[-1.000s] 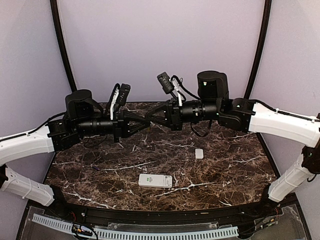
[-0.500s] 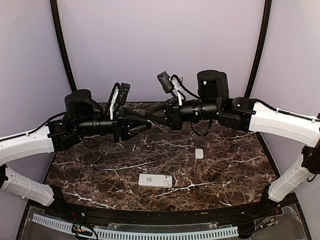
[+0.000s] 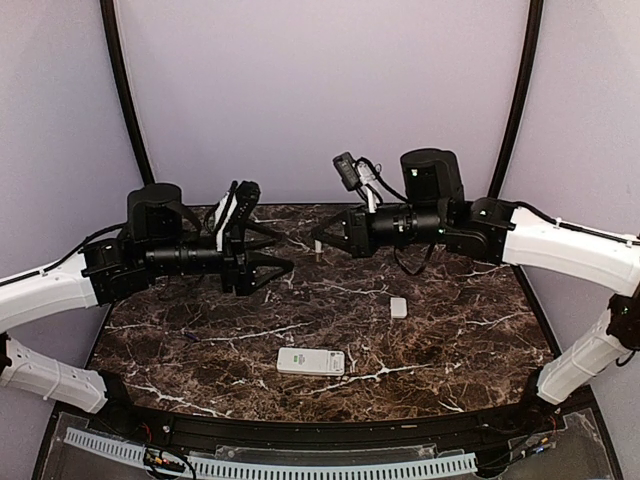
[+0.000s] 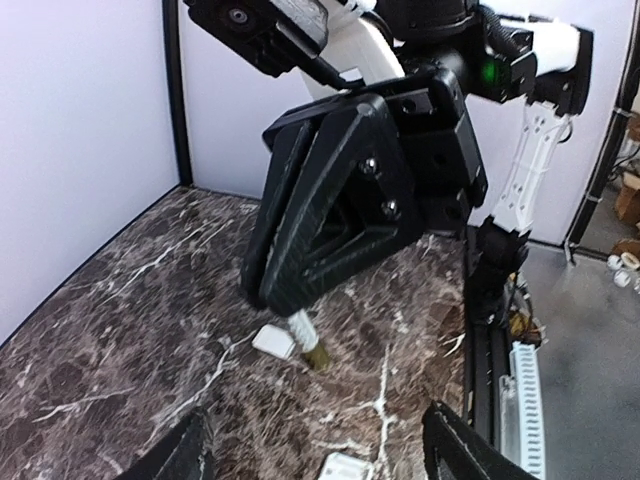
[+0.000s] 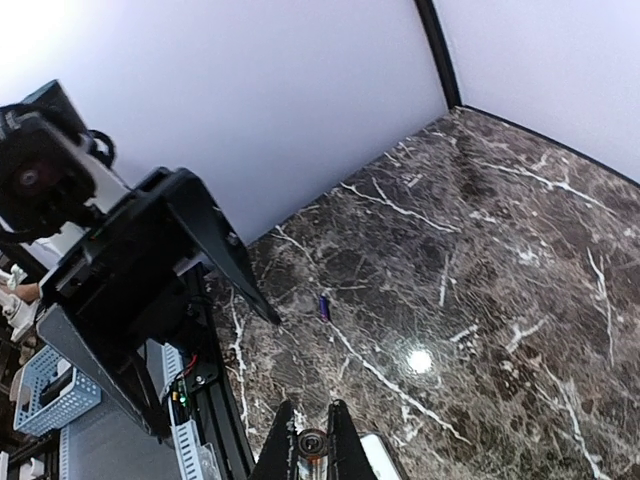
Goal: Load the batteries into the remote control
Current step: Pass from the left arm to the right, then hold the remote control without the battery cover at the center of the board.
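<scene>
Remote [image 3: 310, 361]: lay on bench [image 3: 200, 340], apparently unloaded.
Right claw [image 3: 320, 238]: clenched on battery [image 4: 305, 337].
Left claw [image 3: 276, 250]: released, empty.

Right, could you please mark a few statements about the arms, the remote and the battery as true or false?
1. The remote lies on the table, touched by neither arm. True.
2. The left jaws are shut. False: they stand open, with nothing between them.
3. The right jaws grip a battery. True.
4. The small white piece rests on top of the remote. False: it lies on the table, apart from the remote.
</scene>
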Controlling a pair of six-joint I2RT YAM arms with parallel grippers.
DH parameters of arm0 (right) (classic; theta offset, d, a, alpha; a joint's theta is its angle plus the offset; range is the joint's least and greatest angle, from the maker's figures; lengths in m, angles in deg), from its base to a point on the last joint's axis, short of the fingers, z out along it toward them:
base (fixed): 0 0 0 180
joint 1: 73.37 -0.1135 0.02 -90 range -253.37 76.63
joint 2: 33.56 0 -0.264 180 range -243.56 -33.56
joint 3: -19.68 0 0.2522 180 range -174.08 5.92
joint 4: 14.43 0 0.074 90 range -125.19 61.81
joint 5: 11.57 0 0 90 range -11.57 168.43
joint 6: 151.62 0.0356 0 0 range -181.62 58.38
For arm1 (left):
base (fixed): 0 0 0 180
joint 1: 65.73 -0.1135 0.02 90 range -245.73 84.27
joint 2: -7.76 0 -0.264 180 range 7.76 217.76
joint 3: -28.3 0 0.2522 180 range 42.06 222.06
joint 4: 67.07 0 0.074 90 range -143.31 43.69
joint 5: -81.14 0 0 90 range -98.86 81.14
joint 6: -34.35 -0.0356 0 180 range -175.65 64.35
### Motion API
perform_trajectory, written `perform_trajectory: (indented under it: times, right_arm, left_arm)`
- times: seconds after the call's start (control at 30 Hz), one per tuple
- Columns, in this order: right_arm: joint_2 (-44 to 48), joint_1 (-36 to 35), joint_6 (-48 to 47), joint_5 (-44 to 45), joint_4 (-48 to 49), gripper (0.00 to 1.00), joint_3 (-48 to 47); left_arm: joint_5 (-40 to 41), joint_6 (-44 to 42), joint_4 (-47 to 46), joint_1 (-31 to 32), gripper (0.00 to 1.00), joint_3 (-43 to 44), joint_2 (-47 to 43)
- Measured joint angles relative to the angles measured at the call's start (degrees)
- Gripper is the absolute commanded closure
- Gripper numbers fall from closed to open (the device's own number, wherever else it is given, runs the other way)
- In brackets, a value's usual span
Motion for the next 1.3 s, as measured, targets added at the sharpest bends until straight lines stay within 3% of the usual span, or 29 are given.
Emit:
perform_trajectory:
  times: [0.3,0.63,0.77,0.83,1.03,1.3]
  right_arm:
    - [1.1,1.2,7.8,6.0,2.1,1.00,13.9]
    - [1.1,1.0,13.0,9.5,8.0,1.00,24.8]
    - [1.1,1.0,13.0,10.0,10.4,1.00,26.0]
    - [1.0,1.0,13.4,10.0,11.5,1.00,26.7]
    - [1.0,0.9,14.5,9.7,12.2,1.00,28.6]
    - [1.4,0.9,15.3,9.7,11.3,1.00,28.9]
  left_arm:
    - [14.4,-18.9,16.2,0.0,0.23,-2.6,-1.4]
    - [12.3,-30.5,24.7,0.1,0.12,-10.4,-1.2]
    - [10.8,-34.2,24.3,0.3,0.09,-10.4,5.0]
    - [9.8,-36.3,23.5,0.4,0.02,-10.2,9.8]
    - [8.2,-39.8,22.3,0.5,0.01,-6.2,25.5]
    - [6.8,-42.0,20.1,1.6,0.03,-5.2,28.6]
